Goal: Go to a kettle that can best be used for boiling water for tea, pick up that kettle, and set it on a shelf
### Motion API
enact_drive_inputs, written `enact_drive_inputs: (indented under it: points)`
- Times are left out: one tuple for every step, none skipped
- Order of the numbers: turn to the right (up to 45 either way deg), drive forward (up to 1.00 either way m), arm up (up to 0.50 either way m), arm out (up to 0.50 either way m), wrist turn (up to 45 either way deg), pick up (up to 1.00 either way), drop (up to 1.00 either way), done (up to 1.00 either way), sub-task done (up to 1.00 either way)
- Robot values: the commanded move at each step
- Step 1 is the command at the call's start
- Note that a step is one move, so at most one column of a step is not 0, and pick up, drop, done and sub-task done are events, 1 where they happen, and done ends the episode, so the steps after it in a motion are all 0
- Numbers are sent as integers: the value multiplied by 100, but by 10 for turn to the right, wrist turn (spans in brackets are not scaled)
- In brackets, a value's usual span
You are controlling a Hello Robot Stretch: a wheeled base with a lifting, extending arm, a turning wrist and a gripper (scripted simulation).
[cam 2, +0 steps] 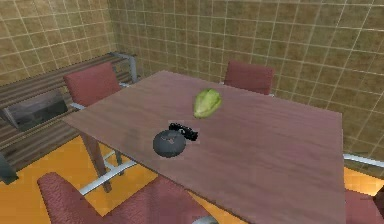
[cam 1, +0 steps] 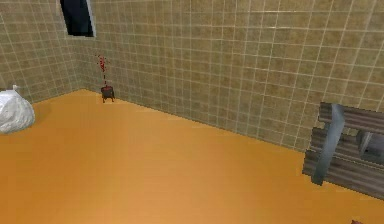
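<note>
- On the arm side view you have a dark round object [cam 2: 169, 144] standing on the brown desk [cam 2: 290, 150], left of the frame's centre and near the desk's lower left edge. Its shape is too vague for you to call it a kettle with certainty.
- A small black part juts from its upper right side, so its long axis runs from lower left to upper right in the frame, with the black end pointing toward the upper right.
- A pale green leafy lump [cam 2: 208, 101] lies on the desk above it, apart from it.
- Red chairs ring the desk: one at upper left [cam 2: 91, 82], one at the top [cam 2: 250, 75], one at the bottom left [cam 2: 80, 203].
- You cannot tell the tool's state from these views.
- On the forward view you see an orange floor [cam 1: 150, 165], tiled walls, a dark opening [cam 1: 77, 16] at upper left, a small potted plant [cam 1: 106, 86] by the wall, a white bag [cam 1: 14, 110] at the left edge and a slatted bench [cam 1: 350, 148] at the right.
</note>
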Motion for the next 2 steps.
enact_drive_inputs:
  points:
    - [0, 0, 38, 0, 0, 0, 0, 0, 0]
    - [0, 0, 0, 36, 0, 0, 0, 0, 0]
